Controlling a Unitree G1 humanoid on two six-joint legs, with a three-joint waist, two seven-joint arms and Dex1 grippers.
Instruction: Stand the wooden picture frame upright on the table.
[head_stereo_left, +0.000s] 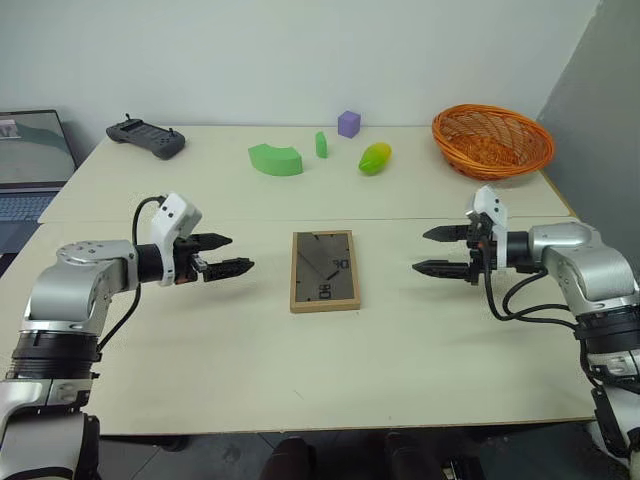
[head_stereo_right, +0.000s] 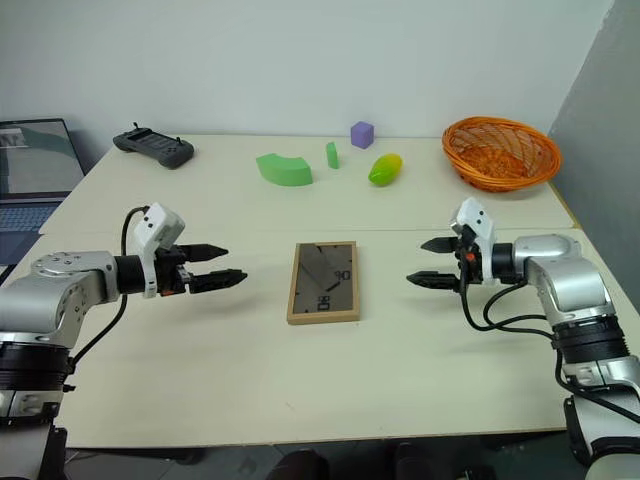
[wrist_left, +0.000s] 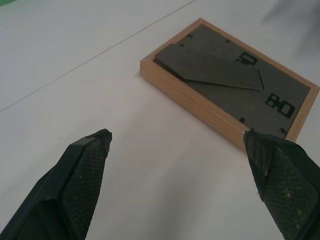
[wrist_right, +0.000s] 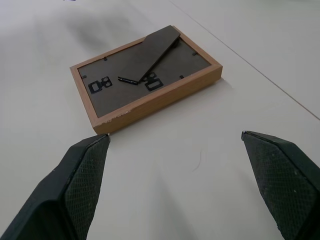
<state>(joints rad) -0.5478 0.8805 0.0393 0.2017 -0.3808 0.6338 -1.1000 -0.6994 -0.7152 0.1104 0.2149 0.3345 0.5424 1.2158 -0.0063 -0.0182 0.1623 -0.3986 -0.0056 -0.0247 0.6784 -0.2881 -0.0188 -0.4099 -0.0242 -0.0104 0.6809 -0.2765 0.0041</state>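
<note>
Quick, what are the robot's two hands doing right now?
Left end effector: open, holding nothing.
Right end effector: open, holding nothing.
The wooden picture frame lies flat between them.

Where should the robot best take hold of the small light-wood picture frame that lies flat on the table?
Probably by its two long wooden edges. The small light-wood picture frame lies face down, dark back up, between the open left hand and open right hand. Each hand could come in from its own side, since the flat back offers nothing to pinch.
</note>
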